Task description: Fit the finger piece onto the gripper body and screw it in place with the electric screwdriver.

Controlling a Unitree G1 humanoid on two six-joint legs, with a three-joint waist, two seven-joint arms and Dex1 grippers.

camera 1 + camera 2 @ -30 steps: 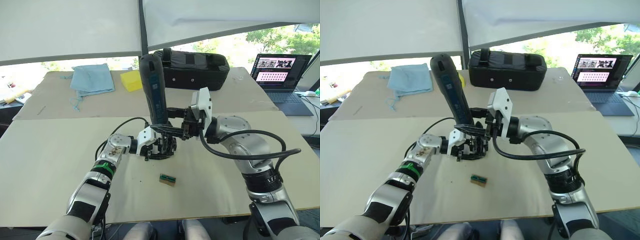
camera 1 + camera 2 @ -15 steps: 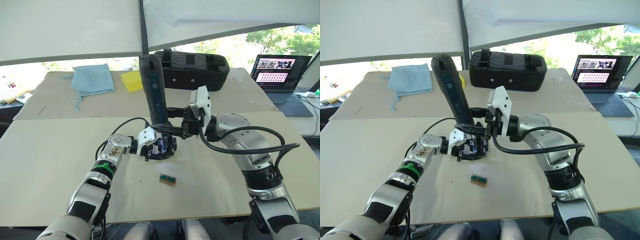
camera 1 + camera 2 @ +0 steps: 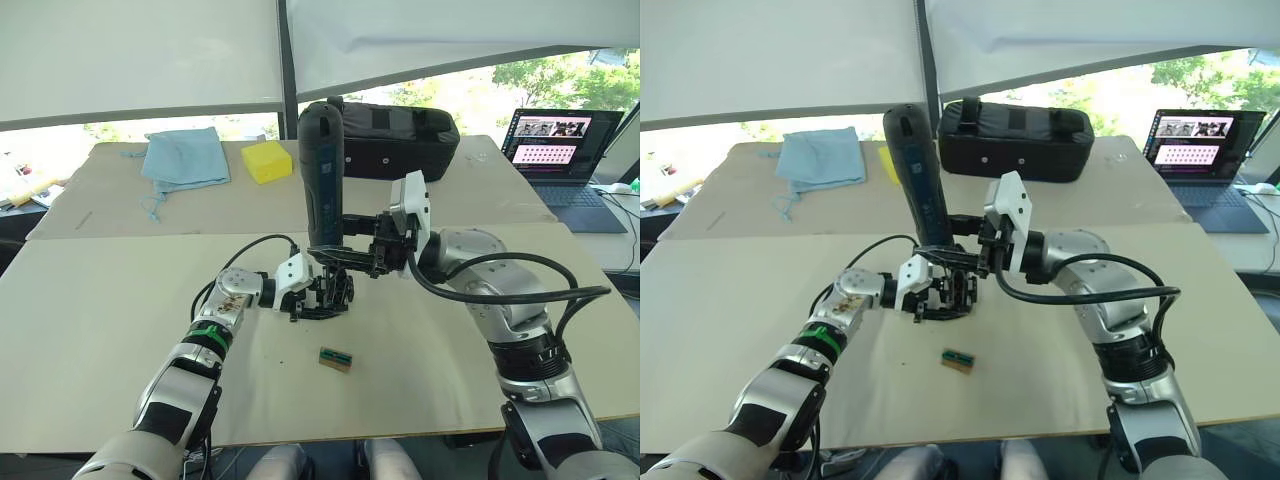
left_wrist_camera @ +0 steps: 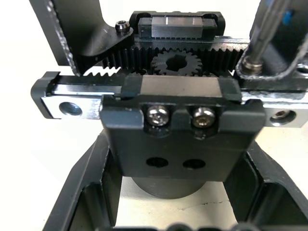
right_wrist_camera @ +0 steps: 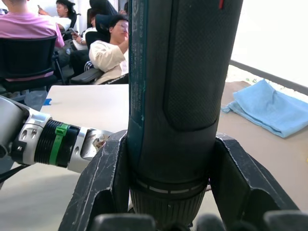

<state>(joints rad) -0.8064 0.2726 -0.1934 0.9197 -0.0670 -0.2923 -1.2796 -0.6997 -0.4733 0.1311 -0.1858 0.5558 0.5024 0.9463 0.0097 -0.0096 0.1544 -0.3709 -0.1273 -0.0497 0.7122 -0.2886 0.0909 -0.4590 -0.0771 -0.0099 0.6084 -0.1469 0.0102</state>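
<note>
The gripper body [image 3: 328, 292] stands on the near table with my left gripper [image 3: 312, 297] shut around its round base [image 4: 166, 185]. In the left wrist view it shows a toothed rack, a gear and two screws [image 4: 159, 115]. My right gripper [image 3: 350, 258] is shut on the lower end of the electric screwdriver [image 3: 322, 175], which stands nearly upright over the body. The screwdriver's metal bit [image 4: 262, 41] comes down onto a black piece [image 4: 284, 60] at one end of the rail, which looks like the finger piece. A second black arm [image 4: 79, 33] rises at the rail's other end.
A small green-and-brown block [image 3: 335, 359] lies on the table just in front of the body. On the far table are a black case [image 3: 395, 130], a yellow block [image 3: 263, 161] and a blue cloth [image 3: 183, 157]; a laptop [image 3: 557, 145] is on a separate table to the right. Seated people [image 5: 108, 50] are in the background.
The screwdriver has swung from leaning left to nearly upright, its top moving right. A bluish glow seen at the body half a second ago is gone. My left gripper has stayed put.
</note>
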